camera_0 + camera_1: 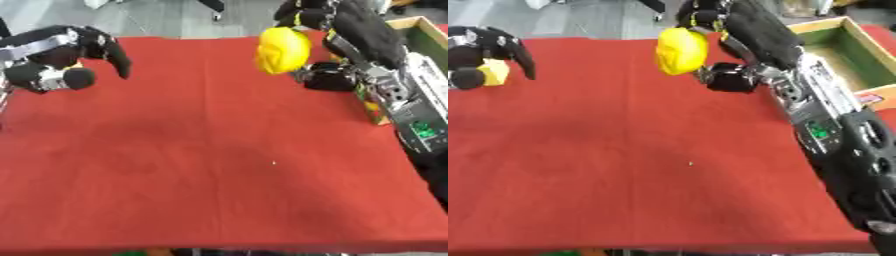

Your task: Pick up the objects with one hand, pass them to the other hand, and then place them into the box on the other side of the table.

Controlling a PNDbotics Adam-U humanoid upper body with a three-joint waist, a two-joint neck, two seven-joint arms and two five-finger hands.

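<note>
Above the upper middle part of the red tablecloth (pixel 219 150), the right hand (pixel 737 35) holds a yellow rounded object (pixel 681 50) clear of the surface; its fingers curl over the object's top, and the thumb (pixel 730 77) sits just beside its lower edge. To the right stands an open wooden box (pixel 859 37) with a green inside. At the far left, the left hand (pixel 66 52) hovers, fingers curled downward, with something yellow (pixel 493 71) just beside it.

Right hand (pixel 728 30) raised, fingers curled, left hand (pixel 74 50) curled
</note>
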